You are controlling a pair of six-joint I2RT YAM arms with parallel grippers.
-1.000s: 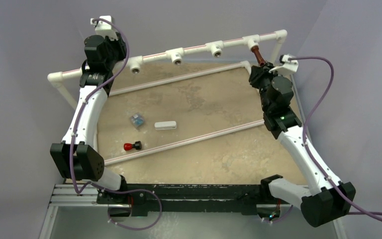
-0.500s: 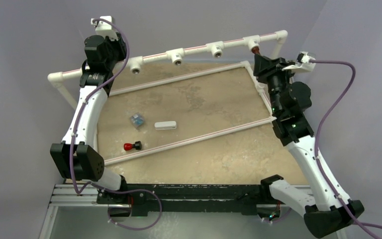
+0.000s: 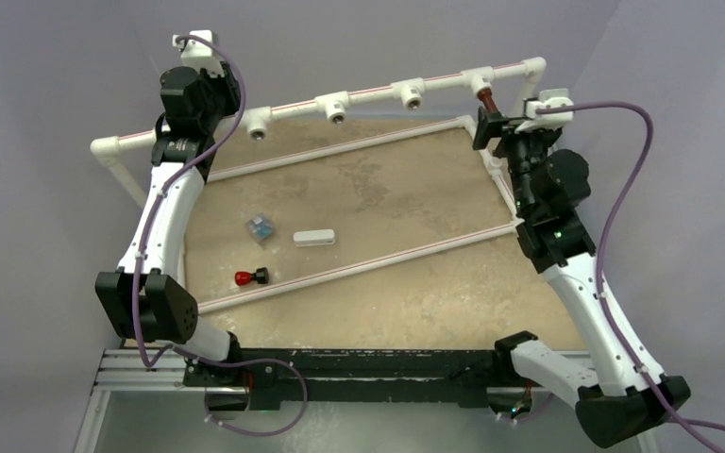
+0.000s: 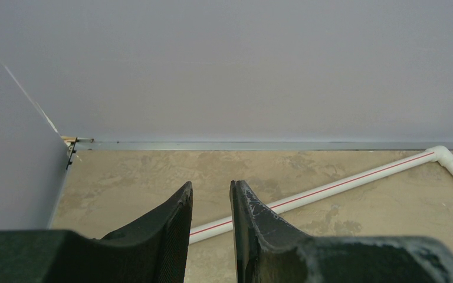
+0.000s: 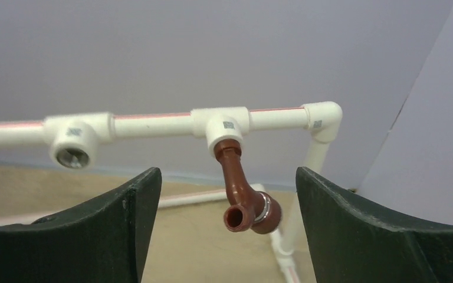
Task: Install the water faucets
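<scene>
A reddish-brown water faucet (image 5: pixel 240 191) hangs by its stem from the rightmost white tee (image 5: pixel 226 124) of the raised pipe, spout mouth facing the camera. My right gripper (image 5: pixel 229 172) is open, and its fingers (image 5: pixel 124 218) stand wide on either side of the faucet without touching it. From above, the faucet (image 3: pixel 484 97) shows just beyond the right gripper (image 3: pixel 497 123). A small piece with a red end (image 3: pixel 251 277) lies on the table, near left. My left gripper (image 4: pixel 211 191) is raised at the back left, narrowly open, with nothing between its fingers.
Three more tee fittings (image 3: pixel 337 104) on the rear pipe show bare sockets. Two white pipes (image 3: pixel 359 267) lie across the sandy table (image 3: pixel 396 198). A white oblong block (image 3: pixel 313 238) and a small bluish object (image 3: pixel 261 227) lie left of centre. The left arm (image 3: pixel 165 203) runs along the left edge.
My right gripper, shut on the faucet before, has turned at the wrist and opened wide, letting go. The faucet stays in the tee. The left arm has not moved.
</scene>
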